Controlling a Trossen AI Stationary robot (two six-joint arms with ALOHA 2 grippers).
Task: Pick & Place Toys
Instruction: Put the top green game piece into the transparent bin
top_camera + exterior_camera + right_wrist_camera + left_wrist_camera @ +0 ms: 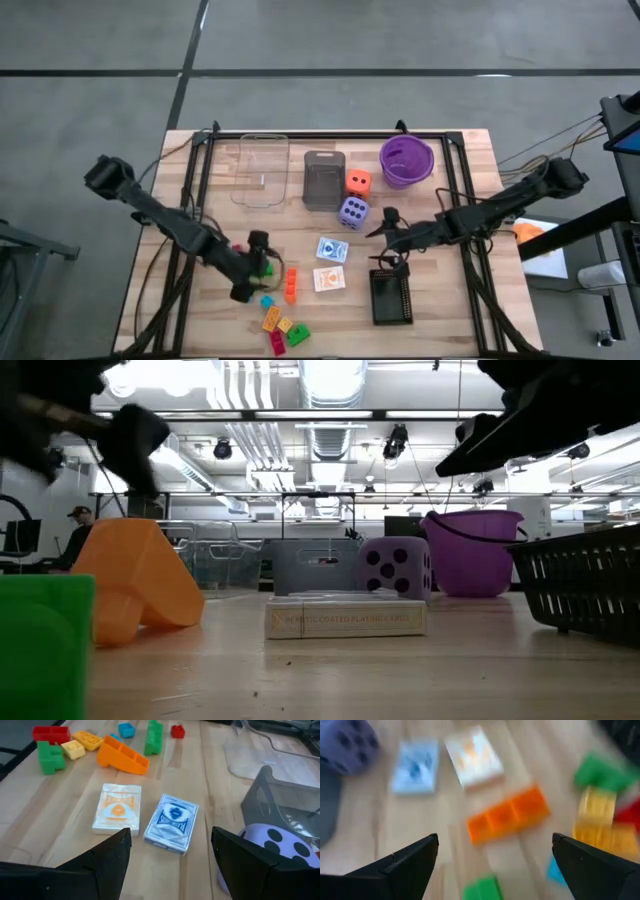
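Small bricks lie flat near the table's front: a long orange one [290,285] [507,815], green ones [298,334] [266,268], yellow [285,324], blue [267,301] and red [277,343]. A blue card pack [332,249] [172,822] and an orange-printed pack [328,279] [117,807] lie mid-table. The purple die [352,212] and orange die [358,182] sit beside the grey bin [323,180]. My left gripper [258,252] [494,840] hovers open just left of the orange brick. My right gripper [385,238] [171,832] hovers open just right of the card packs.
A clear bin [261,168] and a purple bowl [406,160] stand along the far edge. A black bin [390,296] stands at the front, below my right gripper. Black frame rails [200,180] run along the table's sides.
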